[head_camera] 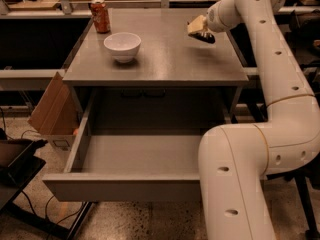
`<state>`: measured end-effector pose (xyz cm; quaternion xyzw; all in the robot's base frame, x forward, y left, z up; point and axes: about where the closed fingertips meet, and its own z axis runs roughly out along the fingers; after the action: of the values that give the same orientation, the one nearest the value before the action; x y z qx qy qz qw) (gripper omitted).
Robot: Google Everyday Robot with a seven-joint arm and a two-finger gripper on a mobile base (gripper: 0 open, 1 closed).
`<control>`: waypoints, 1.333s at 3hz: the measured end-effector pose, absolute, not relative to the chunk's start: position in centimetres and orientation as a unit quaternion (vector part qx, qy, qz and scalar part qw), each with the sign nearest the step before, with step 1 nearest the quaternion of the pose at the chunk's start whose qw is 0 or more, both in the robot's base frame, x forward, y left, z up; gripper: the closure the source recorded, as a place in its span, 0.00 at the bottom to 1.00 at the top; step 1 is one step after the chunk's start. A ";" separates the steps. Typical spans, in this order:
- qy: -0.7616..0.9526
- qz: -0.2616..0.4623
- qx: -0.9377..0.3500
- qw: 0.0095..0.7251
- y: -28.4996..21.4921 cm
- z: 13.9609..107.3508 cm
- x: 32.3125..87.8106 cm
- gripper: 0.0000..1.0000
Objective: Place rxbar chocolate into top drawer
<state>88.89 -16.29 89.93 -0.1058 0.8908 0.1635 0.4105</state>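
My gripper [199, 30] is over the right rear part of the grey cabinet top [165, 59], with the white arm reaching in from the right. It is shut on the rxbar chocolate [206, 37], a small dark bar that hangs at the fingertips a little above the surface. The top drawer [125, 188] is pulled wide open below the cabinet top, toward me. Its shallow grey inside holds nothing that I can see. The arm's lower links cover the drawer's right end.
A white bowl [122, 45] stands on the left part of the cabinet top, with an orange soda can [100, 16] behind it at the back left corner. A cardboard box [52, 109] leans by the cabinet's left side. A dark stand [15, 164] is at the far left.
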 end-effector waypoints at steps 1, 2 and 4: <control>0.886 0.156 -0.149 0.410 -17.7 93.8 85.6 1.00; 0.886 0.156 -0.149 0.410 -17.7 93.8 85.6 1.00; 0.888 0.154 -0.162 0.402 -17.9 96.1 83.2 1.00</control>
<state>83.21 -17.92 96.06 -0.1624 0.8881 0.1536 0.4016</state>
